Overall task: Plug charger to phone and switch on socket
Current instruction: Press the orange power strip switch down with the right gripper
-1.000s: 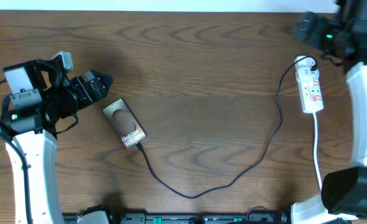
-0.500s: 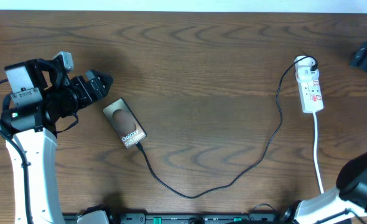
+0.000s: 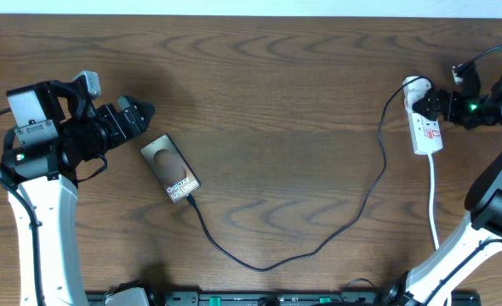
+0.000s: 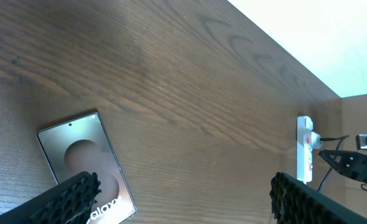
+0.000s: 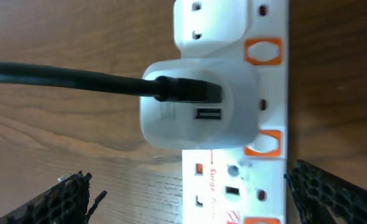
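Silver-grey slab phone (image 3: 170,168) w/ white lettering lies at left of wooden surface (image 3: 268,93), just beside left claw (image 3: 137,117), fingers wide apart, empty. Thin black charger cable (image 3: 353,217) runs from phone's end to white adapter (image 5: 199,112) on white red-marked power strip (image 3: 424,127) at right; right claw (image 5: 186,180) hangs over strip, jaws apart.

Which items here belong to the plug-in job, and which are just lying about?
Job:
- phone
- charger
- adapter, seated in the socket
- socket

Lying about:
- no stray items in view; the rest is the socket's white cord and the table
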`<action>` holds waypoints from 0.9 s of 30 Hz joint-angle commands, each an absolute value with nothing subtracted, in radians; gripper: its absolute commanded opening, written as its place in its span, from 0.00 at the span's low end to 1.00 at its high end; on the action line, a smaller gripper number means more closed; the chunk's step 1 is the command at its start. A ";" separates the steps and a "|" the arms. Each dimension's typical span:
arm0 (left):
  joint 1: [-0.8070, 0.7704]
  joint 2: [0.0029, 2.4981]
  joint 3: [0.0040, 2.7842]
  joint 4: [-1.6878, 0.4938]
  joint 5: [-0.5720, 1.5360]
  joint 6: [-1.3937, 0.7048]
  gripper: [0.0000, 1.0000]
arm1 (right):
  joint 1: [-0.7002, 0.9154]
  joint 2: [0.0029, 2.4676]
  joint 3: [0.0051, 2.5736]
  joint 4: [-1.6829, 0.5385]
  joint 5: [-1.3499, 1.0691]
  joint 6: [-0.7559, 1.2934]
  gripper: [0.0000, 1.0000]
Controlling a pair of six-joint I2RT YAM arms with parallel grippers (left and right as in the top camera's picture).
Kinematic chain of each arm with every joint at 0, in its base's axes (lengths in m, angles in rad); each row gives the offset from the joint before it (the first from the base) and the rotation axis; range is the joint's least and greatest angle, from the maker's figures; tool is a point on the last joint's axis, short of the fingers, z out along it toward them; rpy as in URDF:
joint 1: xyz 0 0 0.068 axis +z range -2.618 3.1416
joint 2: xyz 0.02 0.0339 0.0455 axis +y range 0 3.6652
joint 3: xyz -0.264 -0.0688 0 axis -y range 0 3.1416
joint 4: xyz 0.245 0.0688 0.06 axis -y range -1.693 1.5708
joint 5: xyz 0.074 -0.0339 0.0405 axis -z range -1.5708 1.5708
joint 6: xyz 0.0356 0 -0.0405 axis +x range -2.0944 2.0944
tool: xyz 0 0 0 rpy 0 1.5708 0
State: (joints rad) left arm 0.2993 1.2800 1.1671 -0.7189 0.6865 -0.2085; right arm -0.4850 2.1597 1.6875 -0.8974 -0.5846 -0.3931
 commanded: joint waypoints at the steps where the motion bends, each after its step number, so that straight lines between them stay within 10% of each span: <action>1: 0.302 1.282 1.167 -0.722 0.696 -0.195 0.91 | -0.456 2.166 1.688 -0.892 -0.603 -0.423 0.99; 27: 0.302 1.282 1.167 -0.741 0.696 -0.187 0.91 | -0.433 2.200 1.686 -0.865 -0.594 -0.310 0.99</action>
State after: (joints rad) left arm 0.2993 1.2800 1.1671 -0.7353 0.6861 -0.2085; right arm -0.4488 2.1864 1.6875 -0.8661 -0.5838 -0.3241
